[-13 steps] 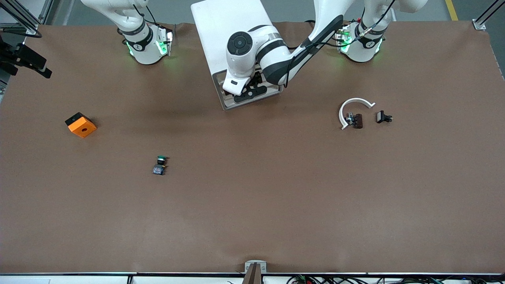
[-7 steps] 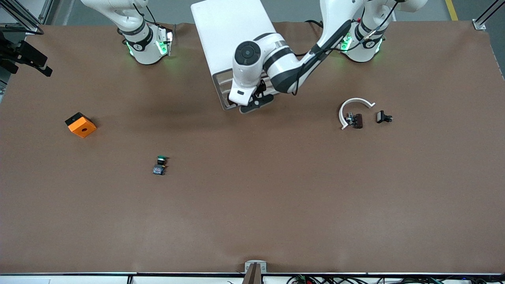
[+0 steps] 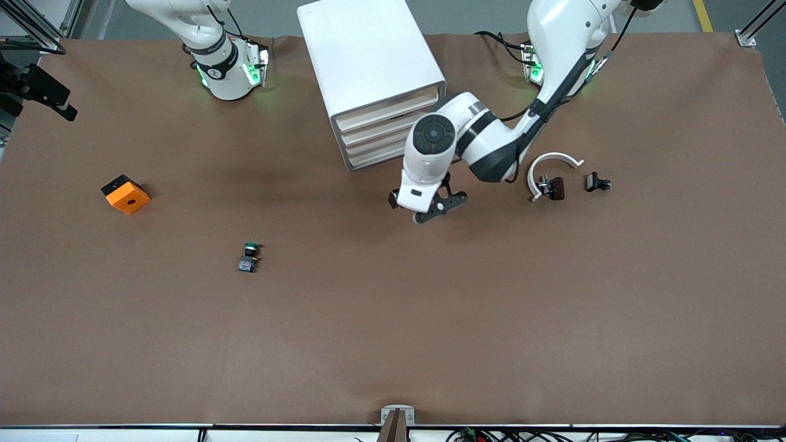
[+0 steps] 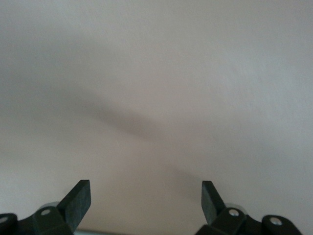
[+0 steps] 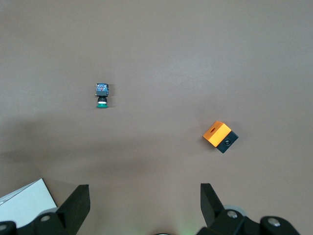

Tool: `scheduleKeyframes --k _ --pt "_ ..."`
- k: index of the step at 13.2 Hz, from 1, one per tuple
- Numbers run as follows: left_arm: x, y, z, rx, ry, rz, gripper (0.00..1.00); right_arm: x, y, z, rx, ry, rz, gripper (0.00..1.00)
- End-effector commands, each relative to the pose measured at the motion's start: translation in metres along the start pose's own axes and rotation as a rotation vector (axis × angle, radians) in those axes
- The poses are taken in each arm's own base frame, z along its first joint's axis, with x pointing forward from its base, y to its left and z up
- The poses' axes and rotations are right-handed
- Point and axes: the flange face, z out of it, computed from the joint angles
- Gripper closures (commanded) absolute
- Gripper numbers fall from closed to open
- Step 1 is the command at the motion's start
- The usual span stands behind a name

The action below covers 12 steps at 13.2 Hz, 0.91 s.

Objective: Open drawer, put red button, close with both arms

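Note:
The white cabinet [image 3: 368,55] stands at the table's edge between the arms' bases. Its top drawer [image 3: 390,104] shows a cream front in line with the three below it. The red button is out of view. A green-capped button [image 3: 249,258] lies on the table and shows in the right wrist view [image 5: 101,95]. My left gripper [image 3: 430,207] is open and empty over bare table in front of the cabinet; its wrist view shows the gripper [image 4: 146,196] over plain table only. My right gripper [image 5: 145,200] is open and empty, held high near its base, at the left edge of the front view.
An orange and black block [image 3: 125,194] lies toward the right arm's end and shows in the right wrist view [image 5: 220,137]. A white curved piece [image 3: 552,161], a dark small part [image 3: 554,188] and a black small part [image 3: 597,182] lie toward the left arm's end.
My left gripper has moved from the cabinet's front out over the table, toward the front camera. The drawer fronts it covered now show. The right arm has not moved.

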Motion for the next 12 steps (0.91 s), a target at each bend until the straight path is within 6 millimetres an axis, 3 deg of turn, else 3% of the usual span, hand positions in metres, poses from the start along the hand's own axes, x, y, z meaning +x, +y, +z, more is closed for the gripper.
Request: scheduleKeyframes --k 1,3,7,12 --pt "0.054 -0.023 -0.001 0.018 0.02 -0.001 0.0 -0.003 0.004 -0.011 -0.009 0.025 -0.001 0.0" --pt "0.106 -0.05 -0.003 0.018 0.025 -0.017 0.0 -0.001 0.008 -0.013 -0.004 0.024 0.009 0.0" --pt "0.184 -0.104 -0.017 0.001 0.031 -0.015 0.0 0.009 0.008 -0.019 -0.004 0.038 0.009 0.0" --pt "0.259 -0.175 -0.025 0.013 0.057 0.046 0.0 0.01 0.004 -0.018 -0.005 0.037 -0.033 0.0"
